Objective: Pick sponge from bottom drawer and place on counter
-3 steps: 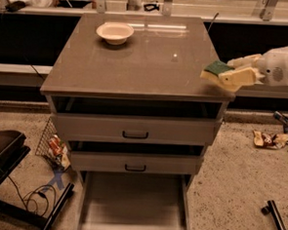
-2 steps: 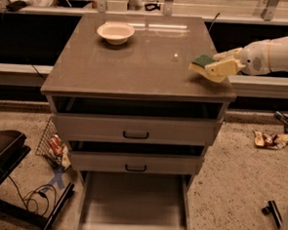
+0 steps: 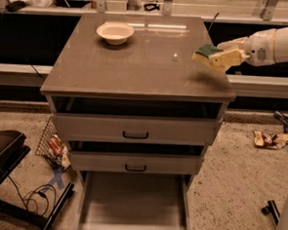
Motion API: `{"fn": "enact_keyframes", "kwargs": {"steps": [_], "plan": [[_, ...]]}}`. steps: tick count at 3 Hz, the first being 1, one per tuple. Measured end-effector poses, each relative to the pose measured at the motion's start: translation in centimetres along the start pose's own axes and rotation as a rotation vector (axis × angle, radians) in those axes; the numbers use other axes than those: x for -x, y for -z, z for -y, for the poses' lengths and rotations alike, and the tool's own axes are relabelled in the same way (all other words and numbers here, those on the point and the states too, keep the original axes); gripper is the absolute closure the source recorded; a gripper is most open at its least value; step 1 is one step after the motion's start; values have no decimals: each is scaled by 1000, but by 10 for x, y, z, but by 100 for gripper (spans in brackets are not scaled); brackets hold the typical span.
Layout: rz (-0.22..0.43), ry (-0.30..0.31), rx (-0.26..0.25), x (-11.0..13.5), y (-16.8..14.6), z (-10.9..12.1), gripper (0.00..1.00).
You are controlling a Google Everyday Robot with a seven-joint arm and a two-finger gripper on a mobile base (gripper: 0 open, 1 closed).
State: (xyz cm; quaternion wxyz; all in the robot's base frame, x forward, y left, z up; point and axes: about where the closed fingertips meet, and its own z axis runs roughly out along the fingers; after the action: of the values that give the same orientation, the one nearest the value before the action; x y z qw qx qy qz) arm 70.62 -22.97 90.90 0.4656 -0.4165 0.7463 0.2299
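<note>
The sponge (image 3: 206,53), green face over a yellow layer, is held in my gripper (image 3: 217,56) above the right edge of the counter (image 3: 137,63). The gripper is shut on it, and my white arm reaches in from the right. The bottom drawer (image 3: 131,204) is pulled out at the bottom of the view, and its pale floor shows nothing in it.
A white bowl (image 3: 115,32) stands at the back left of the counter. The two upper drawers with black handles (image 3: 135,134) are slightly open. A wire basket with clutter (image 3: 54,145) and cables lie on the floor at left, litter at right.
My gripper has carried the sponge up and to the left, from beside the counter's right edge to over the counter's right side.
</note>
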Motion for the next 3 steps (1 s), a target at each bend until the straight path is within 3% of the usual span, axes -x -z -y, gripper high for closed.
{"fn": "enact_keyframes", "kwargs": {"steps": [1,2,3], "plan": [[-38,-10,-19,4,-28,5,100],[-65,-33,-34,17,-84,21,100],[-64,-31,-32,26,-98,24,87]]}}
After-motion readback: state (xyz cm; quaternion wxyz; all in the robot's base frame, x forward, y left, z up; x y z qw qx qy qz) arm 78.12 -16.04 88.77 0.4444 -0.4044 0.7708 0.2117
